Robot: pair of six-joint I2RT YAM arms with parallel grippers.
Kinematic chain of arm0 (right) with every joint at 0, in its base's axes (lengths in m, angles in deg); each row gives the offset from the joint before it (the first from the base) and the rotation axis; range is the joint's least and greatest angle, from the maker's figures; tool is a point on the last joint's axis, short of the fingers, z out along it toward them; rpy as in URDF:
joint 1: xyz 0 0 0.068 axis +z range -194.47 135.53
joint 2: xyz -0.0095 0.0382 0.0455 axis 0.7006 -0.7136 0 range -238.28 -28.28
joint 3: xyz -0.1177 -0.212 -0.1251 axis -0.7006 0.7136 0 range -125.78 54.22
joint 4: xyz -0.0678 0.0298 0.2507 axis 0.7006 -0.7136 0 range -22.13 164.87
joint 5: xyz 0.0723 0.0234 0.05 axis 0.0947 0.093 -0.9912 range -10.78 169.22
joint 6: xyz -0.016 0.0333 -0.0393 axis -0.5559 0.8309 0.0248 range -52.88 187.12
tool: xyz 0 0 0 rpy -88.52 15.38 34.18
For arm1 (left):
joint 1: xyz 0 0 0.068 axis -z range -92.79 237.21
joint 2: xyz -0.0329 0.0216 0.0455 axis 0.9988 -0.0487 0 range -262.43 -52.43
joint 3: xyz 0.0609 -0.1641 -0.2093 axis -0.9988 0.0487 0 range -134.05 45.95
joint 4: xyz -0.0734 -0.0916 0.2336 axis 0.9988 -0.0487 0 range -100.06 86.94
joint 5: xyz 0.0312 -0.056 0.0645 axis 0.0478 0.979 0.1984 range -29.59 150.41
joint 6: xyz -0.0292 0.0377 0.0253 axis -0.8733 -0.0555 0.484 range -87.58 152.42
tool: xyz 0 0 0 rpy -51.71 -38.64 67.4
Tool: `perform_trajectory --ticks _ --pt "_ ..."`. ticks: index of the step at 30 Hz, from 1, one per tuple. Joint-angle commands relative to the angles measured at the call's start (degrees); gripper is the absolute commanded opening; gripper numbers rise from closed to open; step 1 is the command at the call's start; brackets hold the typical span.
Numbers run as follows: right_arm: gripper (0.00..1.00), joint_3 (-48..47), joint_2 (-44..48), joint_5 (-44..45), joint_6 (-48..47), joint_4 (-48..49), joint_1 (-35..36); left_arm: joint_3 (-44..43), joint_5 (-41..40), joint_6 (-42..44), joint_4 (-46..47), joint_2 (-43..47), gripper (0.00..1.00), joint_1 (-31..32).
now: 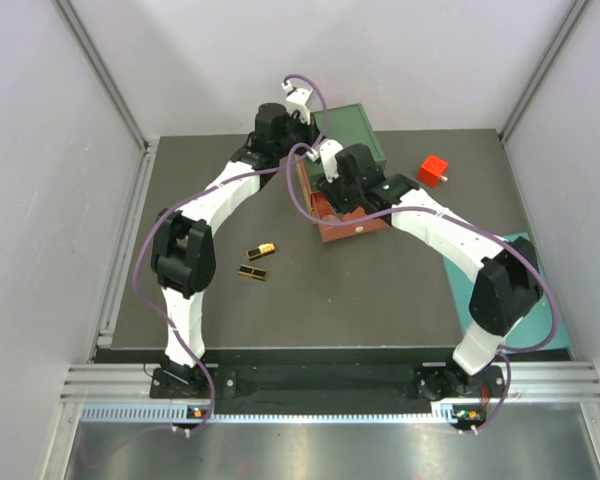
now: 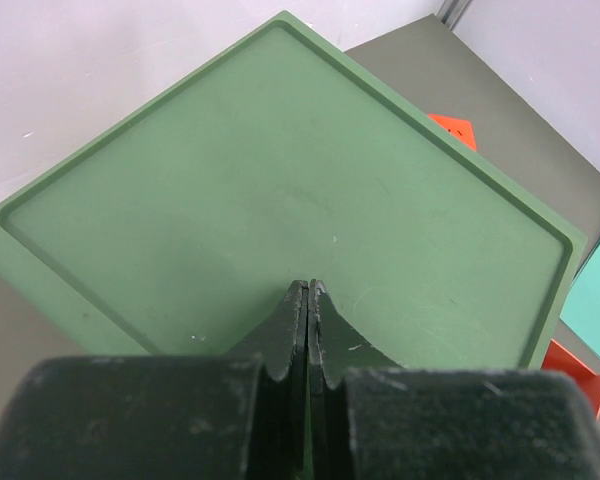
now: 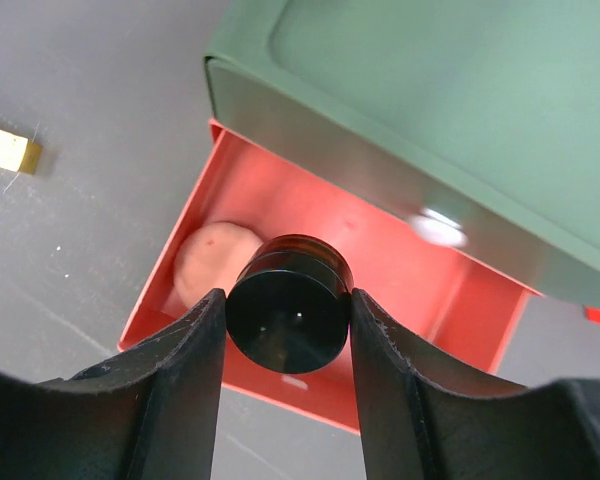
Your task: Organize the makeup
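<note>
We see the glossy black disc (image 3: pixel 288 325) pinched between the two dark fingers of the right gripper (image 3: pixel 286 296), one finger pressing on each side of its rim. It hangs just above the pulled-out red plastic drawer (image 3: pixel 400 290). Inside that drawer, at its left end, lies the round peach compact (image 3: pixel 212 262).

The drawer sticks out from the bottom of the green box (image 1: pixel 355 130), which stands at the far middle of the dark table (image 1: pixel 380 300). We find the right arm rising from its base at the near right. It bends at the elbow out to the right and stretches its forearm up and left, to the drawer.

The left arm bows out to the left, then runs diagonally to the box. The left gripper (image 2: pixel 308 295) hovers over the box's flat recessed top with its fingers pressed together on nothing.

Two gold-black rectangular cases (image 1: pixel 261 251) lie near each other on the table, left of the drawer and apart from it. A small red cube (image 1: pixel 433 169) sits right of the box.
</note>
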Motion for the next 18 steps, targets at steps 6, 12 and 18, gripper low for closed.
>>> perform_trajectory --ticks 6,12,18 --pt "0.14 -1.72 -3.35 -2.56 2.73 2.98 -1.02 3.95 -3.01 1.63 -18.71 -5.75 0.0 -1.31" --pt "0.5 -1.37 -3.62 -2.13 3.08 2.72 -1.28 4.03 -2.92 1.63 -18.71 -5.67 0.0 -1.31" --pt "0.65 -1.28 -2.3 -0.81 3.43 2.89 -1.46 3.95 -2.75 1.37 -18.45 -5.84 0.0 -1.31"
